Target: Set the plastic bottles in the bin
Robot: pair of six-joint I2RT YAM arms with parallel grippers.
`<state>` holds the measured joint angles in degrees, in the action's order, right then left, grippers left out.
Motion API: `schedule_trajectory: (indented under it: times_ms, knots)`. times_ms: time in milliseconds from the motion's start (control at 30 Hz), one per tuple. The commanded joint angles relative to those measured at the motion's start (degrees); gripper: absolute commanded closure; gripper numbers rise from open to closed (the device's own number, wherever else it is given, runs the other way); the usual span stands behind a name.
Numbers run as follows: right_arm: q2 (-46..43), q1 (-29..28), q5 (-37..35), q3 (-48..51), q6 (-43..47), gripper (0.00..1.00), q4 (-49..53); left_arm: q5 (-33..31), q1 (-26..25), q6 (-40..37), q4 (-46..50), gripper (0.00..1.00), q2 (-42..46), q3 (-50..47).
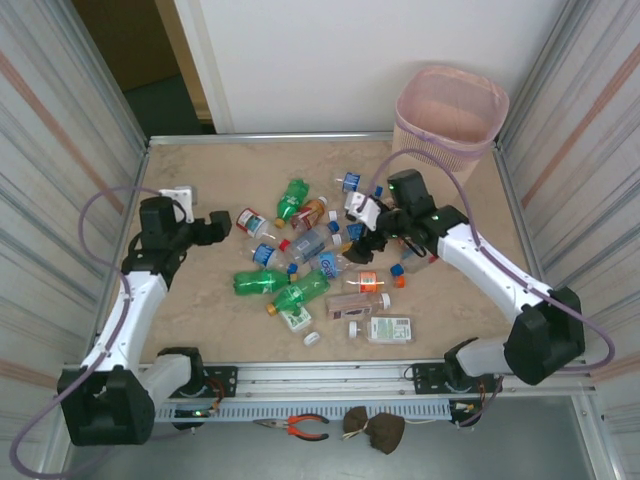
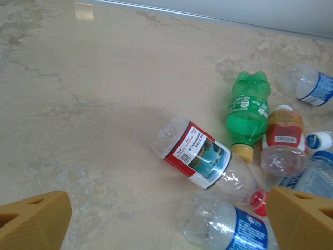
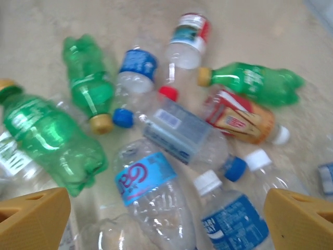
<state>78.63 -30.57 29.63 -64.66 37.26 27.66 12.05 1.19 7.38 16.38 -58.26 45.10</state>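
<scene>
Several plastic bottles (image 1: 300, 290), clear, green and brown, lie scattered over the middle of the table. The pale pink bin (image 1: 440, 148) stands at the far right corner. My left gripper (image 1: 216, 228) hangs open at the left edge of the pile; between its yellow fingers (image 2: 34, 221) lie a clear bottle with a red picture label (image 2: 200, 156) and one with a blue label (image 2: 229, 229). My right gripper (image 1: 372, 242) is open high over the right side of the pile, above a clear bottle with a light blue label (image 3: 148, 182) and a white-capped one (image 3: 231, 219). Neither holds anything.
A green bottle (image 2: 247, 112) and a brown one (image 2: 283, 140) lie just beyond the left gripper. Metal walls close in the left and right sides. A white mount (image 1: 180, 195) sits on my left wrist. Pliers (image 1: 300, 427) lie below the front rail.
</scene>
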Motion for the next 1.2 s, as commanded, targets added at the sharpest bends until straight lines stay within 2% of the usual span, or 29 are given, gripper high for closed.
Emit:
schedule_trajectory:
  times_ms: [0,167,367,533,733,1167]
  knots:
    - [4.3,-4.7,-2.3,-6.0,10.6,0.06,14.8,6.1,2.2,-1.3,10.7,0.05,1.1,5.2]
    - [9.4,-12.6,-8.0,-11.9,15.1,0.05,19.1,13.1,3.0,-9.1,12.4,0.05,0.0,5.3]
    - [16.2,-20.0,-14.6,-18.9,19.4,0.05,25.0,14.2,4.6,-7.7,9.8,0.07,0.3,4.0]
    - [20.4,-24.2,-17.0,-22.5,20.9,0.05,27.8,15.8,9.0,-6.6,7.9,0.07,2.4,2.7]
    - [25.0,-27.5,-19.6,-24.0,21.2,0.05,28.7,19.2,14.9,-4.3,5.6,0.10,3.1,1.6]
    - [33.4,-30.6,-22.1,-26.4,19.2,0.10,27.4,21.0,14.7,-3.9,6.4,0.11,2.1,1.9]
